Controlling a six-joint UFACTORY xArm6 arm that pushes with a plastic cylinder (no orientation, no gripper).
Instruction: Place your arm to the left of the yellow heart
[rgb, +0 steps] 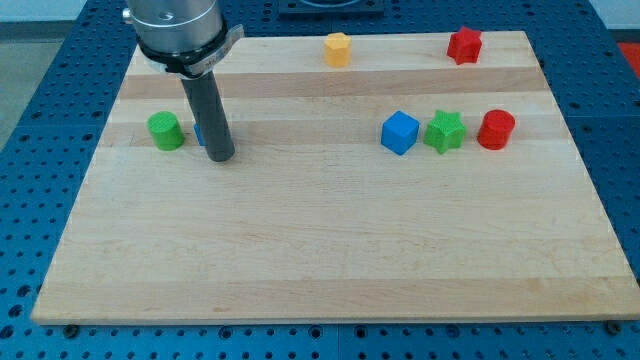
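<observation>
A yellow hexagon (338, 48) lies near the view's top edge of the wooden board (330, 250), a little right of centre. My tip (221, 157) rests on the board at the view's left, well to the left of and below the hexagon. A green cylinder (165, 131) sits just left of my tip. A small blue block (199, 134) is mostly hidden behind the rod.
A red star (464, 45) lies at the view's top right. A blue cube (399, 132), a green star (445, 131) and a red cylinder (496, 130) stand in a row at the view's right middle.
</observation>
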